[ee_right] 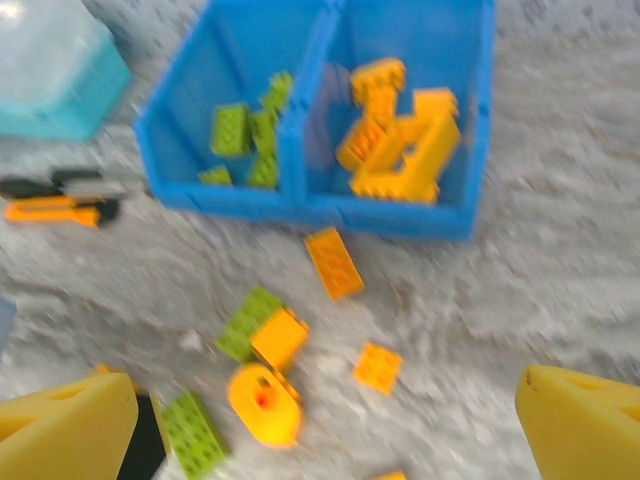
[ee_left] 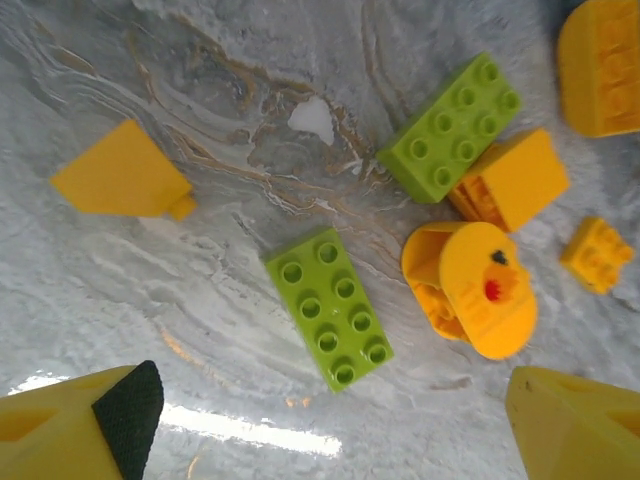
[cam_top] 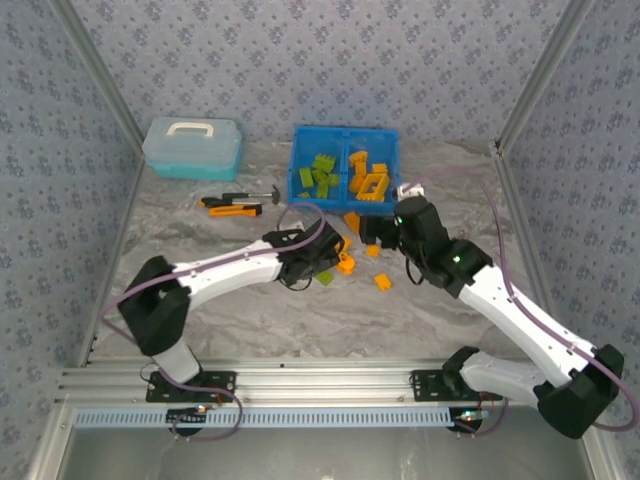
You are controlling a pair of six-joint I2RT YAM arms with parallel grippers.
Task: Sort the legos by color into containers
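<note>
The left gripper hangs spread wide and empty, with a lime green two-by-four plastic brick lying studs-up on the grey marbled tabletop just ahead of the gap between its fingers. It looks lined up for a pinch. A round orange piece lies just beside that brick. The right gripper is likewise spread and bare, facing the bright blue divided plastic bin. Green bricks sit in the bin's left compartment and orange in its right, so the colours are kept apart as the task asks.
</note>
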